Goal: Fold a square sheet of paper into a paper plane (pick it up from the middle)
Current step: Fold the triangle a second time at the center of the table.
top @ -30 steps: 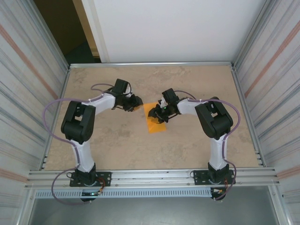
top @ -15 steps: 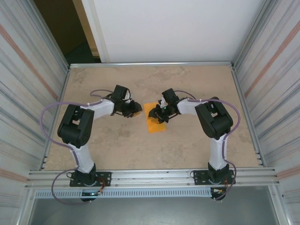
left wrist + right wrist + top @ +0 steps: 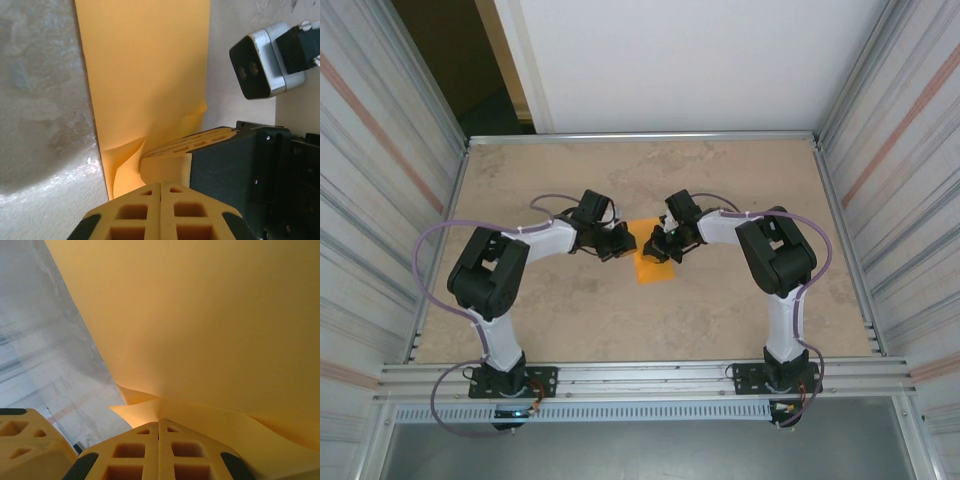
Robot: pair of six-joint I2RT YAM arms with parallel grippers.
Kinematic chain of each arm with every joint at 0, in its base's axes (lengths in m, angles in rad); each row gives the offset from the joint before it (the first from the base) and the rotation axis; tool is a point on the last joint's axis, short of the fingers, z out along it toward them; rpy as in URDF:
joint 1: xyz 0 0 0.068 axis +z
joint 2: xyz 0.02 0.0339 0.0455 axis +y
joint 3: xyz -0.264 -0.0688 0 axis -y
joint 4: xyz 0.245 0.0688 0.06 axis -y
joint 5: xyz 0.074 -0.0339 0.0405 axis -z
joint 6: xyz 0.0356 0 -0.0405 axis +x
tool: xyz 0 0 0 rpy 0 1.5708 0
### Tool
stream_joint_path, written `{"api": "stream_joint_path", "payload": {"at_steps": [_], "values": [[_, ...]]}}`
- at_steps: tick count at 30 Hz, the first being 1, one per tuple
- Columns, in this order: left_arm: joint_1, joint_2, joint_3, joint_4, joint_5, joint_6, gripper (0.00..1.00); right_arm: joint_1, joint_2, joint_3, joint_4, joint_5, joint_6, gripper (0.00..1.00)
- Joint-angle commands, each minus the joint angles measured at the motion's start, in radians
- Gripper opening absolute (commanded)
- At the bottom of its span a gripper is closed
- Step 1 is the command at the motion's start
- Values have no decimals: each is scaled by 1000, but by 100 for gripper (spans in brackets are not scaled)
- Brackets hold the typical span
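The orange sheet of paper [image 3: 656, 270] lies near the middle of the tabletop [image 3: 750, 180], slightly toward the far edge. From above its visible outline is longer than wide. The long axis runs from the far edge toward the near edge, with the near end tilted a little to the right. Its middle is partly covered by the two grippers.

The right gripper [image 3: 659, 246] is clenched on the sheet. In its wrist view the yellow fingers [image 3: 130, 455] press together, and a raised pucker of paper [image 3: 150, 407] runs into their tips [image 3: 159, 421]. The rest of the sheet [image 3: 210, 315] stretches away, flat.

The left gripper [image 3: 619, 244] is clenched too, its fingers [image 3: 135, 215] meeting along a thin seam at the tips [image 3: 160, 185]. These tips sit at the sheet's left margin, where the paper [image 3: 145, 75] buckles upward. I cannot tell whether any paper is caught between them. One finger of the right gripper [image 3: 167, 162] touches just ahead of them, and the right wrist camera [image 3: 260, 65] is beyond.

The sheet's left edge borders bare tabletop [image 3: 40, 100]. Open surface surrounds the paper on every side, and the sheet is well apart from the side rails and both corners.
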Motion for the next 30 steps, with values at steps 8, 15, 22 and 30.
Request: {"api": "stream_joint_path", "payload": {"at_steps": [8,15,22,30], "values": [[-11,92,85,-53,4,36,4,5,34,-6,-75,57,-13,1],[-15,126,119,-119,-49,44,3,5,31,-10,-67,54,-12,1],[-16,162,131,-182,-81,54,3,4,5,-11,-37,32,-6,1],[-16,190,166,-240,-117,101,3,-5,-94,-30,40,14,-57,2]]}}
